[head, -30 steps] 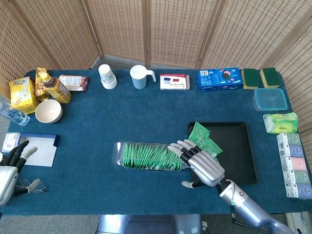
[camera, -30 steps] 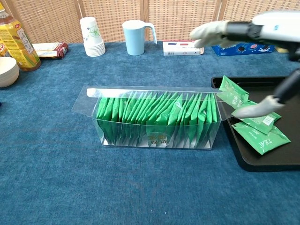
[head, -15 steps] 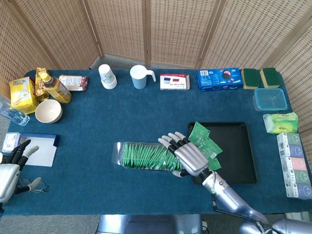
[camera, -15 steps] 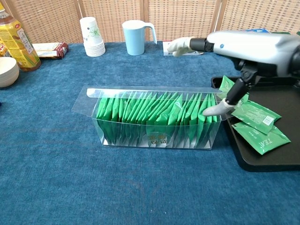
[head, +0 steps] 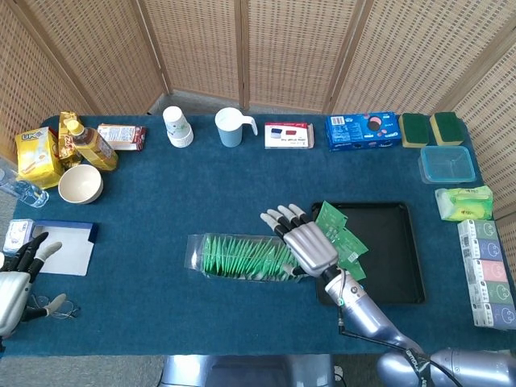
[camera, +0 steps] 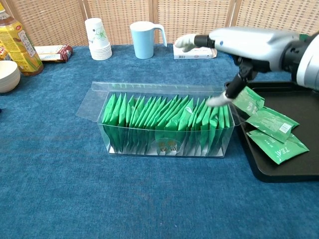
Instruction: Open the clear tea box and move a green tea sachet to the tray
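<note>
Right hand (head: 305, 244) spread above tea box (camera: 167, 124) right end

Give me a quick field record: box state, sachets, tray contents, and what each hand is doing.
tea box: clear, lid flap folded back, top open
sachets in box: row of green ones standing upright
tray: black, right of box; several green sachets lie at its far-left part
right hand: over the box's right end, fingers spread, holding nothing visible
left hand: at table's left edge, idle, fingers apart
</note>
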Available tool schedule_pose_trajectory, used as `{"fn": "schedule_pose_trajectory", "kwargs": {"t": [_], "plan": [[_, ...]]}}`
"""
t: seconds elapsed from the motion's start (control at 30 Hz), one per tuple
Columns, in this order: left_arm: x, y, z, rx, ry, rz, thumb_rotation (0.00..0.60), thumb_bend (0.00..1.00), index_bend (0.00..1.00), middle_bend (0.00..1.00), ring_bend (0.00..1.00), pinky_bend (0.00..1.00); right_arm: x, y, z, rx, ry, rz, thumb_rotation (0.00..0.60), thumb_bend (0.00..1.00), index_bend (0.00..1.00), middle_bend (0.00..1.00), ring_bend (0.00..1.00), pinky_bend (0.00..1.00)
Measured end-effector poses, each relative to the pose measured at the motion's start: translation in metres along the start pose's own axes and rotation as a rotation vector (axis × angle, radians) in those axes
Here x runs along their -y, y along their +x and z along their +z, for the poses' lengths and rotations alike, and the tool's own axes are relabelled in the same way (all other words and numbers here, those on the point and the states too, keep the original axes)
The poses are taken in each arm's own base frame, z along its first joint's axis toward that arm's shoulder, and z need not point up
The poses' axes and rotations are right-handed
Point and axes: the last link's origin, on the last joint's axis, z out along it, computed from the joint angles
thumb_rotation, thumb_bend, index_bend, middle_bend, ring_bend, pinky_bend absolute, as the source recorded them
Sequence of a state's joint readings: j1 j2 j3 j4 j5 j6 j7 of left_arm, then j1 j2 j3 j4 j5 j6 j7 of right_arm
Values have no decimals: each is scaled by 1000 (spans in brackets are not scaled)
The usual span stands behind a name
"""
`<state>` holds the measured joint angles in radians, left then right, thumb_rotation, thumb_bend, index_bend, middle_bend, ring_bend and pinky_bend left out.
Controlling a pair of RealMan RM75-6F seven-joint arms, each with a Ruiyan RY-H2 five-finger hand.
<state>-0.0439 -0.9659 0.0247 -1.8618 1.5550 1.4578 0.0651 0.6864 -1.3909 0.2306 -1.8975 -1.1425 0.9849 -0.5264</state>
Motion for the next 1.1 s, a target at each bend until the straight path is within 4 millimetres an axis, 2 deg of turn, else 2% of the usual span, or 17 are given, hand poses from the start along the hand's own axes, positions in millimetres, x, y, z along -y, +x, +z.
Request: {"fn": "schedule_pose_trajectory", "kwargs": {"t": [0.43,0.53,0.83,1.0,1.1], "plan": [[1,-3,2,8,2,-2,599,180,136,37,82,224,-7,26,13,-28,-36,0,600,399,0,80,6,15],[1,-3,3,12,-2,-2,598,180,136,37,82,224,-10,30,16,-25,-49,0,600,451,11,93,20,15],[1,-3,3,14,-1,-3,599,180,136,37,81,224,-19,36,28,52,-78,-18,600,635,164,107,51,15],[1,-3,2,12,0,-7,598,180,136,37,78,224,-21,40,34,114,-87,-8,600,700,289,109,77,15],[2,-3,2,13,1,-8,597,180,136,36,77,224,-22,43,36,144,-94,8,600,733,331,109,95,15]]}}
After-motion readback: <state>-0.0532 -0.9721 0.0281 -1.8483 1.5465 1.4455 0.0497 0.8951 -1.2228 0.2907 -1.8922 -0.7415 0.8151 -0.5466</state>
